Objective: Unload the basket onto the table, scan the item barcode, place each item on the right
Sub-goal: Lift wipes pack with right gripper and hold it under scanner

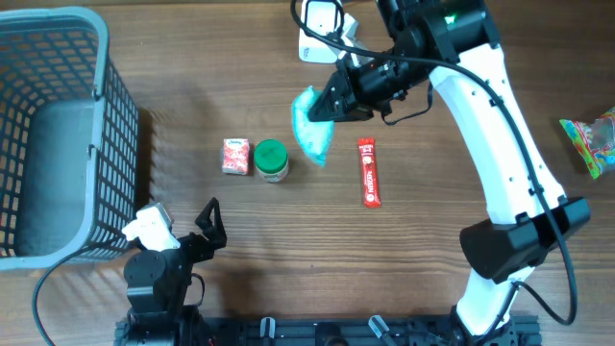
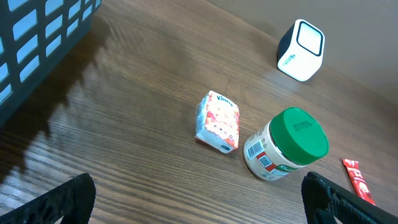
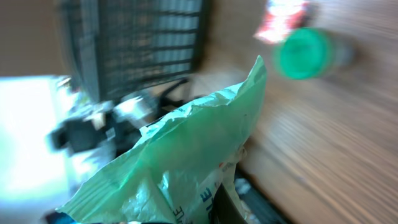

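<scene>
Your bag [image 1: 312, 125] is the teal crinkled one, pinched at its upper edge by the right gripper [image 1: 332, 106], whose fingers are closed tight on the film. It hangs near the top centre of the table [image 1: 288, 269], and you cannot tell from above whether its lower tip touches the wood. In the right wrist view the bag [image 3: 186, 149] fills about a quarter of the picture. Blue letters show on a white patch near its bottom edge, cut off and unreadable.

At 12 o'clock from the bag, near it and close to the table's far edge, sits the white scanner [image 1: 320, 29], seen by the left wrist as a rounded box with a dark side [image 2: 300, 51]. At 8 o'clock is the green-lidded jar [image 1: 271, 160], with the tissue pack [image 1: 235, 156] just beside it at its 9 o'clock. The jar [image 2: 287, 144] has a white label with a barcode, its print too small to read; the pack [image 2: 218, 121] carries writing you cannot make out. At 4 o'clock lies the red stick [image 1: 369, 172], apart from everything, its white lettering too small to read.

You have open wood between jar and stick, and along the near side. The basket [image 1: 115, 163] walls off 9 o'clock, and a colourful pack [image 1: 591, 139] lies at the 3 o'clock edge. The left gripper [image 1: 207, 226] sits at 7 o'clock by the basket, fingers spread wide, holding nothing.
</scene>
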`<state>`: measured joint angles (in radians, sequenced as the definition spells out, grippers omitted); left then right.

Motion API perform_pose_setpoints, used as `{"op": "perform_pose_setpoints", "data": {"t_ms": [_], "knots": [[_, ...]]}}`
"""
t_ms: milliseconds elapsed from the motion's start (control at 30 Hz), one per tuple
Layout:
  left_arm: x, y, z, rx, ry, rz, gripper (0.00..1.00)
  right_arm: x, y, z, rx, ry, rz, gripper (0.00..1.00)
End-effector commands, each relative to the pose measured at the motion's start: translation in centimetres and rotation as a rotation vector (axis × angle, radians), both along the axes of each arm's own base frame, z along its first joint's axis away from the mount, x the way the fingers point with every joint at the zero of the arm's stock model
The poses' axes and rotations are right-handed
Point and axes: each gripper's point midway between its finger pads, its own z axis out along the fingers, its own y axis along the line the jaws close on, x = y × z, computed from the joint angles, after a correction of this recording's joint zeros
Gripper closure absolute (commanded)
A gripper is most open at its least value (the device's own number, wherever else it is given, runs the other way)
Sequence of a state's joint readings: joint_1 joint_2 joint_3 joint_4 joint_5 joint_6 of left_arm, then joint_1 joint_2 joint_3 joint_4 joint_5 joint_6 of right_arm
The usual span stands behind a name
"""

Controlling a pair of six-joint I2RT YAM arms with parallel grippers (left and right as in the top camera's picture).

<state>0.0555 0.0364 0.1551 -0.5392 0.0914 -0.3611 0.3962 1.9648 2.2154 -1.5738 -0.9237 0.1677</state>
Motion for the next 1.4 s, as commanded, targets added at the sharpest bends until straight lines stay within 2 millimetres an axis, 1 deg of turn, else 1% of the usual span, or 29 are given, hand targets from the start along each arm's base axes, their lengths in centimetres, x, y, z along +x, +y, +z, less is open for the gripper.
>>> {"op": "perform_pose_setpoints", "data": {"t_ms": [0, 67, 133, 267, 367, 500, 700, 800, 833, 867, 933, 967, 1033, 1100, 1133, 1200, 1267, 1367], "knots": [[0.0, 0.4, -0.2, 0.014, 0.002, 0.016, 0.0, -3.0, 2.1, 6.9, 0.381, 0.084, 0.124, 0.95], [0.0, 0.4, -0.2, 0.014, 0.001, 0.016, 0.0, -3.2, 2.4, 8.6, 0.474, 0.107, 0.149, 0.95], [0.0, 0.4, -0.2, 0.014, 0.002, 0.016, 0.0, -3.1, 2.6, 9.8, 0.55, 0.074, 0.183, 0.95], [0.0, 0.4, -0.2, 0.014, 0.002, 0.016, 0.0, -2.3, 2.9, 10.8, 0.6, 0.012, 0.211, 0.95], [0.0, 0.4, -0.2, 0.014, 0.001, 0.016, 0.0, -2.6, 2.8, 12.8, 0.72, -0.06, 0.294, 0.95], [0.0, 0.4, -0.2, 0.014, 0.002, 0.016, 0.0, -2.1, 3.1, 13.3, 0.725, -0.089, 0.309, 0.96], [0.0, 0.4, -0.2, 0.014, 0.002, 0.016, 0.0, -2.1, 3.1, 13.3, 0.726, -0.093, 0.311, 0.95], [0.0, 0.4, -0.2, 0.014, 0.002, 0.016, 0.0, -1.5, 3.4, 12.6, 0.696, -0.157, 0.295, 0.96], [0.0, 0.4, -0.2, 0.014, 0.002, 0.016, 0.0, -0.9, 3.6, 12.1, 0.666, -0.203, 0.278, 0.96], [0.0, 0.4, -0.2, 0.014, 0.002, 0.016, 0.0, 0.1, 3.9, 10.9, 0.601, -0.263, 0.24, 0.95], [0.0, 0.4, -0.2, 0.014, 0.002, 0.016, 0.0, 3.2, 4.0, 7.7, 0.391, -0.354, 0.109, 0.96], [0.0, 0.4, -0.2, 0.014, 0.002, 0.016, 0.0, 4.9, 3.6, 5.8, 0.264, -0.4, 0.037, 0.96], [0.0, 0.4, -0.2, 0.014, 0.002, 0.016, 0.0, 7.8, 1.7, 2.1, -0.01, -0.46, -0.106, 0.96], [0.0, 0.4, -0.2, 0.014, 0.002, 0.016, 0.0, 9.6, -0.6, -0.2, -0.234, -0.521, -0.199, 0.96], [0.0, 0.4, -0.2, 0.014, 0.002, 0.016, 0.0, 10.3, -1.3, -0.6, -0.302, -0.552, -0.231, 0.96], [0.0, 0.4, -0.2, 0.014, 0.002, 0.016, 0.0, 11.9, -2.4, -0.6, -0.39, -0.628, -0.289, 0.96], [0.0, 0.4, -0.2, 0.014, 0.002, 0.016, 0.0, 14.2, -3.1, 0.4, -0.443, -0.752, -0.348, 0.96], [0.0, 0.4, -0.2, 0.014, 0.002, 0.016, 0.0, 16.8, -3.3, 1.8, -0.45, -0.851, -0.429, 0.95]]}}
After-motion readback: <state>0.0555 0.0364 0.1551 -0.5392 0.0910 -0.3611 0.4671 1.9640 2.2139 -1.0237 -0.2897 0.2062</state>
